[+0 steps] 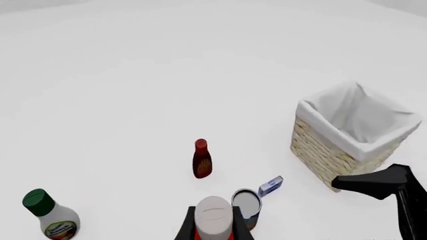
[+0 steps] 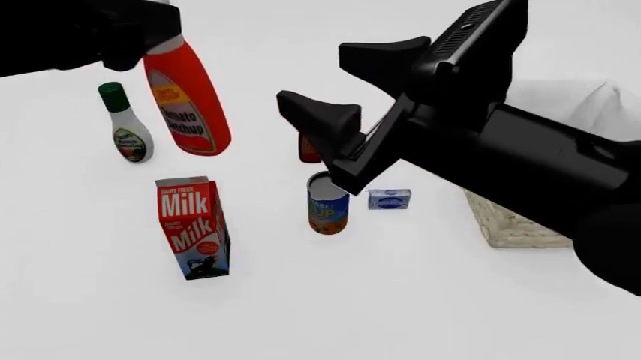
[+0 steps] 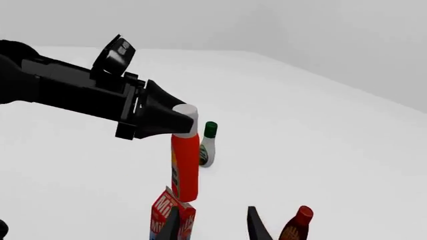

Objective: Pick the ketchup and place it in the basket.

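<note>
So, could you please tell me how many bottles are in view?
3: the ketchup lifted in the left gripper, the green-capped white bottle behind the milk carton, and the dark-red bottle behind the can.

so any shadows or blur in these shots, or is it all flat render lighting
Front view: flat and even, with hardly any shadow under the milk carton or can. Left wrist view: table near-uniform white, with the basket slightly soft. Right wrist view: sharp, ketchup evenly lit, no glare.

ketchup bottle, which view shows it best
The front view: the ketchup shows its label, hanging from the left gripper. The right wrist view shows it narrow, side-on, clear of the table; the left wrist view shows little but its cap.
</note>
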Tool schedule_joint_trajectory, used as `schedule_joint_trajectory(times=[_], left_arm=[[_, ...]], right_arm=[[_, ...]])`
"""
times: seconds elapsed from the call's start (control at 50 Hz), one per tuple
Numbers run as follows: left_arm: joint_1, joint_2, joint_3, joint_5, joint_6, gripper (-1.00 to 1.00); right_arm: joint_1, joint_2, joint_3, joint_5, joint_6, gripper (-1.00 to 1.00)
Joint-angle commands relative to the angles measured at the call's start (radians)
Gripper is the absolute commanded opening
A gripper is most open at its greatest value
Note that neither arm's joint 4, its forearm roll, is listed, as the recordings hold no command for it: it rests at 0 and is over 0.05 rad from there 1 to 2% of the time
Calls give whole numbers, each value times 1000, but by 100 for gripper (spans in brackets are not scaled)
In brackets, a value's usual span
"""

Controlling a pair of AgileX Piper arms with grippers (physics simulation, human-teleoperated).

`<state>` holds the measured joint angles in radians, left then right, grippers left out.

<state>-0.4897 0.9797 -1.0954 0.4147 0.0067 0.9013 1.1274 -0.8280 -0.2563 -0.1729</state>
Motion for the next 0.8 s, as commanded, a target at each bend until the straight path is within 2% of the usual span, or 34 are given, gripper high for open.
schedule_joint_trajectory(times=[0.02,0.42,0.8], left_arm=[[-11,-12,-14,13,11,-100],[-24,-17,-8,14,-3,-100],[-28,-20,-10,19,-10,-100]], right_arm=[[22,41,-34,-14,2,100],[45,97,-81,-40,18,100],[53,155,-112,-85,56,100]])
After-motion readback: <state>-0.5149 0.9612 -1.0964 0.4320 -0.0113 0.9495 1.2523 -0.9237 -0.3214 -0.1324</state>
